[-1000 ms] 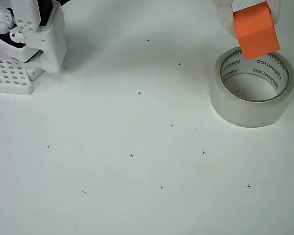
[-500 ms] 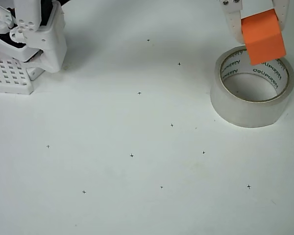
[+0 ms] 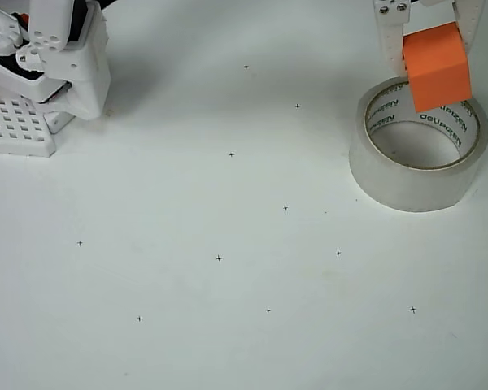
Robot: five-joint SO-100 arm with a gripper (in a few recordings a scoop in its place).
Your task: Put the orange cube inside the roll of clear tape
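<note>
The orange cube (image 3: pixel 437 67) hangs in the air at the top right of the overhead view, held between the two white fingers (image 3: pixel 388 36) of my gripper (image 3: pixel 433 57), which is shut on it. It overlaps the far rim of the roll of clear tape (image 3: pixel 419 175), which lies flat on the white table with its hole facing up. The tan core with dark lettering shows inside the ring. The hole's floor is bare table.
The arm's white base (image 3: pixel 53 57) stands at the top left, beside a white perforated block (image 3: pixel 16 130) with a tiny orange piece at its left edge. Small black cross marks dot the white table (image 3: pixel 228 284).
The gripper with the cube has shifted slightly right and down in the picture over the last second, and the cube has turned a little. The tape roll has not moved.
</note>
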